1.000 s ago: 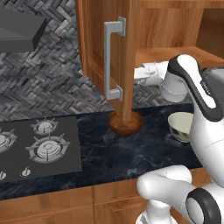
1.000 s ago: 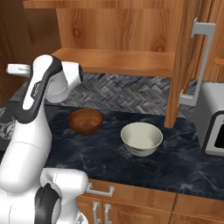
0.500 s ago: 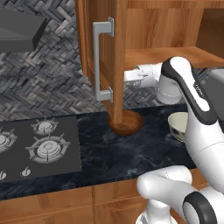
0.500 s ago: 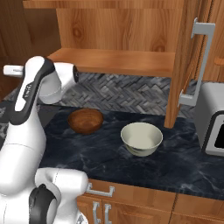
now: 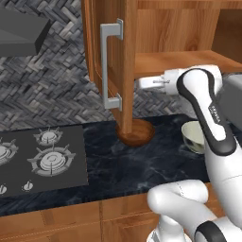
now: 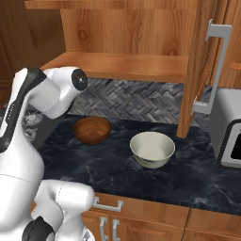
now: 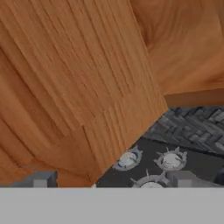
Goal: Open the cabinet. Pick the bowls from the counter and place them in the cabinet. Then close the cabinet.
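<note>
The cabinet [image 6: 127, 66] stands open, both doors swung out, and its bare wooden shelf shows plainly in the right base view. In the left base view the left door [image 5: 124, 66] juts toward us edge-on, its grey bar handle [image 5: 109, 66] facing the hob side, and the gripper [image 5: 144, 83] hangs just at three o'clock of that door's edge, level with the shelf front. The fingers are spread wide and hold nothing; in the hand view the two tips [image 7: 41, 179] rise far apart at the bottom, with the door's wood grain close before them and the gas hob [image 7: 153, 164] burners peeking out at five o'clock. Down on the black marble counter [image 6: 197, 179] both bowls sit untouched. The dark wooden bowl [image 6: 92, 130] rests under the cabinet's left half; in the left base view the door's lower corner hides part of it. The cream bowl [image 6: 152, 149] sits at four o'clock of the wooden one, near it but apart, toward the counter's front. At three o'clock of the cream bowl, past the right door [image 6: 200, 70] and its handle [image 6: 212, 66], a grey toaster oven [image 6: 229, 127] stands at the picture's edge.
</note>
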